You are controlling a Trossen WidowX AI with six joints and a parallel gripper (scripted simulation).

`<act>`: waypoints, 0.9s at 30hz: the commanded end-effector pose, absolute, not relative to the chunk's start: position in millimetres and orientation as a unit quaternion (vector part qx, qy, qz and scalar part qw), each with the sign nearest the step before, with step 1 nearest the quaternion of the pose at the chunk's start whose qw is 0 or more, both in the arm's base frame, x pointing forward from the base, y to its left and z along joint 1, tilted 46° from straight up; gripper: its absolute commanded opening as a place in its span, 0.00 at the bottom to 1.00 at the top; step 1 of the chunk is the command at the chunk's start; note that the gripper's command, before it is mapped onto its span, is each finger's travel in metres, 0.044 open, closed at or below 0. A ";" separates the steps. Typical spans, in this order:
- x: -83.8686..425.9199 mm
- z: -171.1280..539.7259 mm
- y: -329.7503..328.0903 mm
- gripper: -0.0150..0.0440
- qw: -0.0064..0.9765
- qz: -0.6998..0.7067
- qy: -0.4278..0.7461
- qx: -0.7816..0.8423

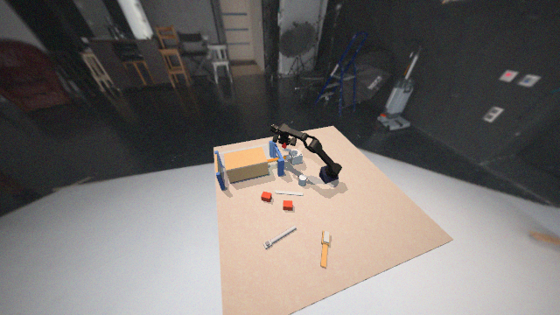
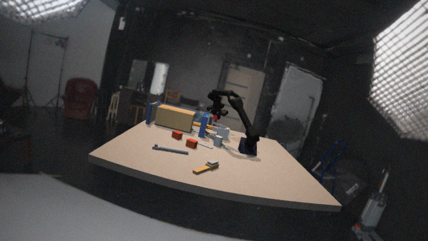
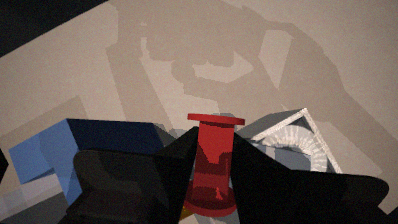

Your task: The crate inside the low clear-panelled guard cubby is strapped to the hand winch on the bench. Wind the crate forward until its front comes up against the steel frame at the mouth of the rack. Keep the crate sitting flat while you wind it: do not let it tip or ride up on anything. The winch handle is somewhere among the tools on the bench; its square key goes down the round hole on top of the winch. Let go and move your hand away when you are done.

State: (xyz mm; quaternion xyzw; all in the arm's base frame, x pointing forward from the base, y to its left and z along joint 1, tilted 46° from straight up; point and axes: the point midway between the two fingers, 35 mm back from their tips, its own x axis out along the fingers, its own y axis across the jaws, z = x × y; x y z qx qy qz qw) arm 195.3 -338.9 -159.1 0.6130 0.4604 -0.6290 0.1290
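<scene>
My gripper (image 1: 284, 143) (image 2: 215, 116) (image 3: 211, 133) is shut on the red grip of the winch handle (image 3: 215, 150), on the rack side of the winch (image 1: 297, 157) (image 2: 223, 134) (image 3: 318, 153). Fingers hide most of the handle's grey arm; whether its key sits in the hole is hidden. The tan crate (image 1: 247, 168) (image 2: 174, 118) sits flat inside the clear-panelled cubby. An orange strap (image 1: 273, 160) (image 2: 198, 124) runs from it toward the winch. The blue-painted frame (image 1: 283, 167) (image 2: 204, 127) (image 3: 42, 150) stands at the rack mouth, with a gap between it and the crate's front.
A grey cylinder (image 1: 302, 180) (image 2: 218, 141) stands between winch and arm base. A white rod (image 1: 289, 193) and two red blocks (image 1: 266, 197) (image 1: 288, 205) lie before the rack. A grey wrench-like tool (image 1: 282, 236) (image 2: 171, 150) and an orange-handled tool (image 1: 324, 255) (image 2: 200, 169) lie farther off.
</scene>
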 end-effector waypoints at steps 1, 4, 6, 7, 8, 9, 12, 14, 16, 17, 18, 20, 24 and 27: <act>211.9 -150.0 -323.7 0.25 0.124 -0.615 0.469 0.621; 213.9 -147.9 -321.7 0.25 0.124 -0.615 0.470 0.621; 215.2 -146.3 -320.2 0.25 0.124 -0.615 0.470 0.621; 215.9 -145.4 -319.3 0.25 0.124 -0.615 0.470 0.621; 216.4 -144.8 -318.7 0.25 0.124 -0.615 0.470 0.621; 217.2 -143.8 -317.8 0.25 0.124 -0.615 0.470 0.621; 218.8 -141.6 -315.7 0.25 0.124 -0.615 0.470 0.621; 219.9 -140.0 -314.1 0.25 0.124 -0.615 0.470 0.621; 220.9 -138.3 -312.6 0.25 0.124 -0.615 0.470 0.621; 221.5 -137.3 -311.6 0.25 0.124 -0.615 0.470 0.621; 221.9 -136.7 -311.0 0.25 0.124 -0.615 0.470 0.621; 222.8 -135.0 -309.3 0.25 0.124 -0.615 0.470 0.621; 224.5 -131.7 -306.1 0.25 0.124 -0.615 0.470 0.621; 225.7 -128.9 -303.3 0.25 0.124 -0.615 0.470 0.621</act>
